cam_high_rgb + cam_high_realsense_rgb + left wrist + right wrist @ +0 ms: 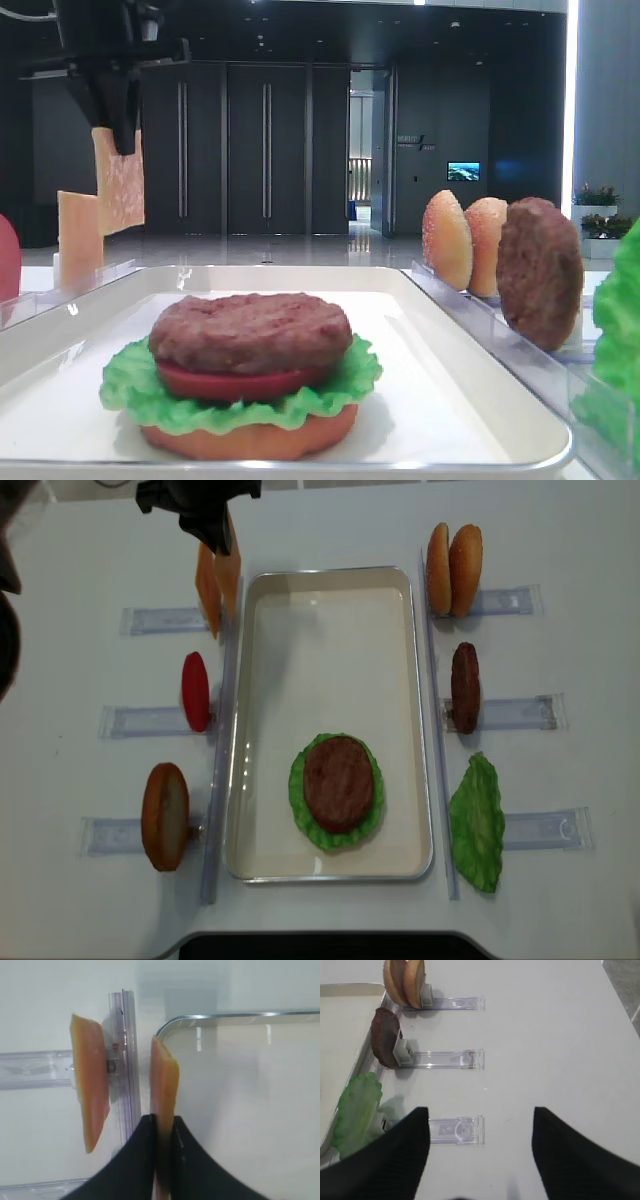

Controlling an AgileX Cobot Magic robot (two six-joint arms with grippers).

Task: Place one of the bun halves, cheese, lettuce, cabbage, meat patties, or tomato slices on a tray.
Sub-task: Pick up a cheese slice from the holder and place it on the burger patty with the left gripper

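My left gripper [162, 1119] is shut on a pale orange cheese slice [164, 1080], which hangs on edge over the far-left corner of the white tray [240, 1015]. From the front, the held cheese [120, 185] is lifted above a second cheese slice [80, 235] standing in its rack. On the tray [330, 572] lies a stack: bun base, lettuce, tomato, and a meat patty [340, 780] on top. My right gripper [477, 1115] is open and empty over the table, right of the tray, near a loose lettuce leaf [357, 1110].
Clear racks flank the tray. On the right stand two bun halves [452, 568], a patty [464, 686] and the lettuce leaf [478, 823]. On the left stand a tomato slice [195, 690] and a bun half [165, 815].
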